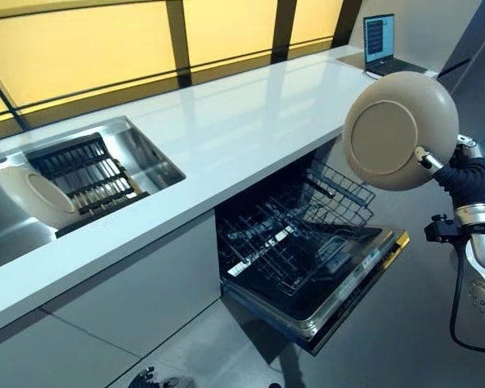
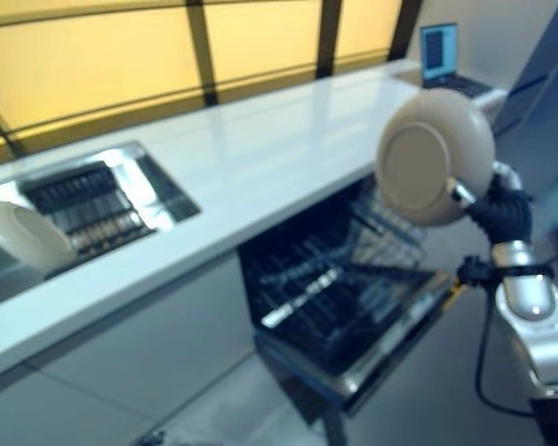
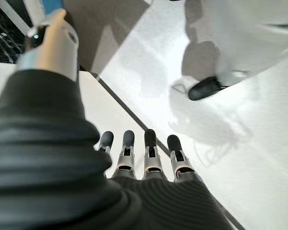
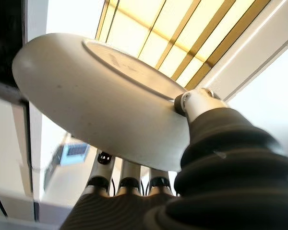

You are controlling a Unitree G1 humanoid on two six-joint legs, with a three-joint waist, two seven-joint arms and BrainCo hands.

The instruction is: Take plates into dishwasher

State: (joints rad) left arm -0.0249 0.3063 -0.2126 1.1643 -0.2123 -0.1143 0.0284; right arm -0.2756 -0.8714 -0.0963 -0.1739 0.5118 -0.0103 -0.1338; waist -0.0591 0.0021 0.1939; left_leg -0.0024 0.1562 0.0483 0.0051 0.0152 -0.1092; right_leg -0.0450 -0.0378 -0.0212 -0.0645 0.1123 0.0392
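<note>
Here the plate (image 1: 398, 129) hides the right hand's (image 1: 462, 174) fingers.

Both eye views look down from head height, a little apart, sharing the counter (image 1: 250, 121), sink (image 1: 97, 174), open dishwasher (image 1: 307, 242) and raised plate (image 1: 400, 129); the left wrist view looks along the left hand (image 3: 149, 153) at the floor (image 3: 240, 143); the right wrist view looks up, very close, under the plate toward the window (image 4: 182, 38).
</note>
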